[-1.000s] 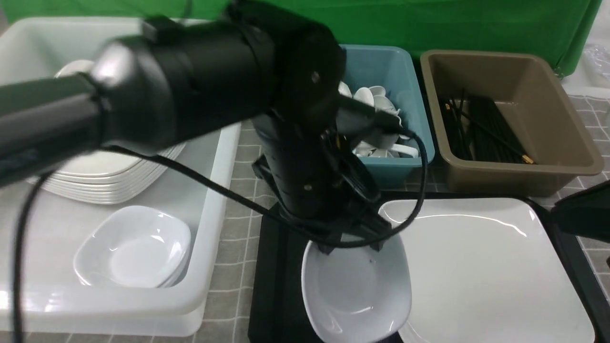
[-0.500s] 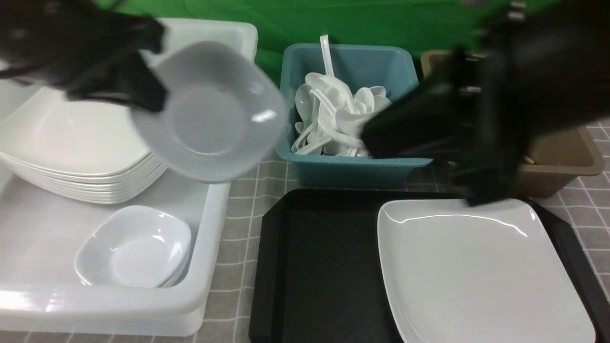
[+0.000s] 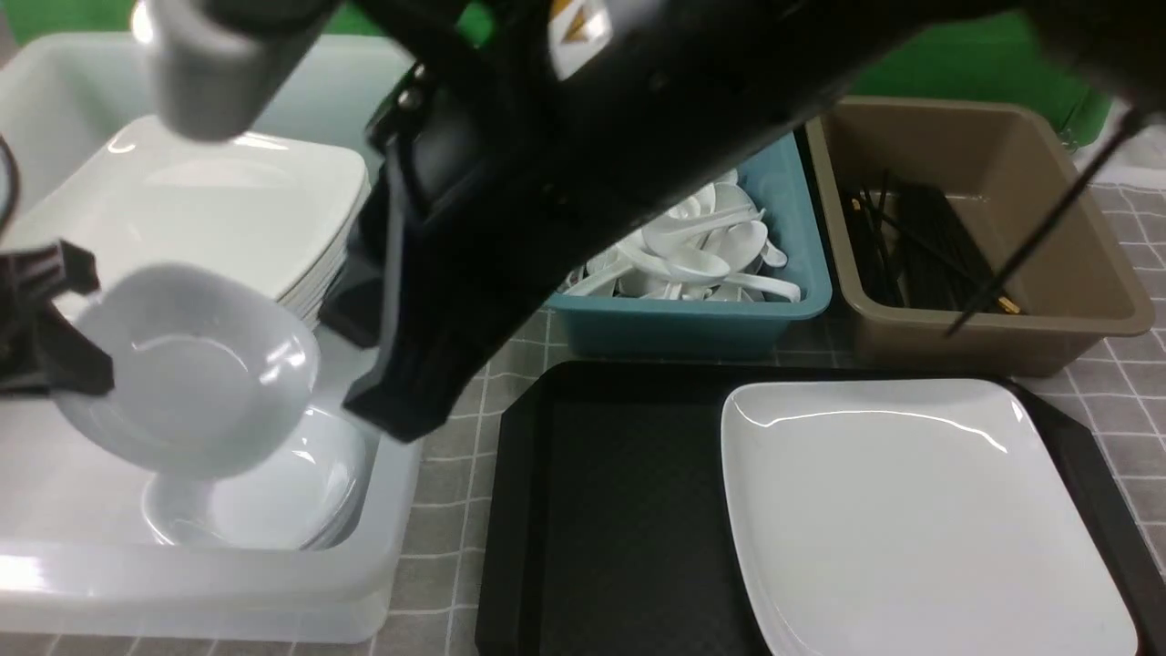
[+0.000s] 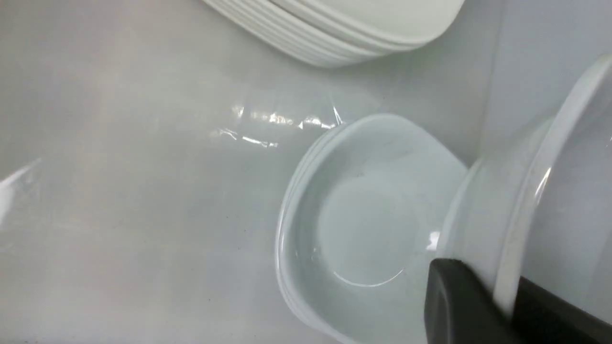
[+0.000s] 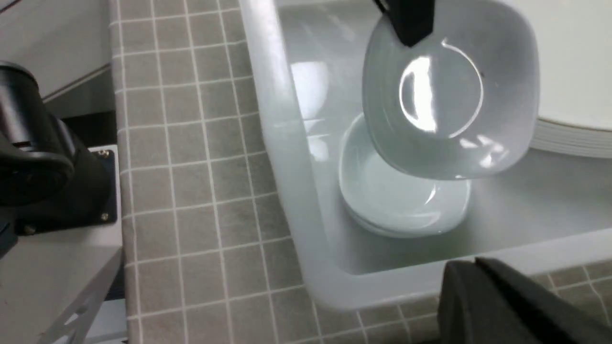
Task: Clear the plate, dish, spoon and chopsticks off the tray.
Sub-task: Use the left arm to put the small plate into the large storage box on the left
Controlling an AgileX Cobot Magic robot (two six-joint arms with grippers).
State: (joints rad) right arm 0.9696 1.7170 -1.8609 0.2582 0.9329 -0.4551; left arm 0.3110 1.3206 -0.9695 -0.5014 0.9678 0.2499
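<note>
My left gripper (image 3: 66, 321) is shut on the rim of a small white dish (image 3: 182, 369), which hangs tilted just above a stack of like dishes (image 3: 273, 492) in the white bin. In the left wrist view the black fingers (image 4: 459, 301) pinch the dish (image 4: 564, 191) at its rim. The large white plate (image 3: 911, 510) lies on the right of the black tray (image 3: 601, 510). My right gripper (image 5: 471, 265) is shut and empty, over the bin's right rim; its arm (image 3: 565, 164) crosses the front view. No spoon or chopsticks show on the tray.
The white bin (image 3: 392, 510) at the left also holds a stack of large plates (image 3: 228, 200). Behind the tray a teal bin (image 3: 802, 301) holds white spoons and a brown bin (image 3: 1075, 319) holds black chopsticks. The table wears a grey checked cloth (image 3: 455, 474).
My left gripper has carried the dish from the tray leftward over the dish stack in the white bin. The right arm has swung left across the view, its gripper staying shut.
</note>
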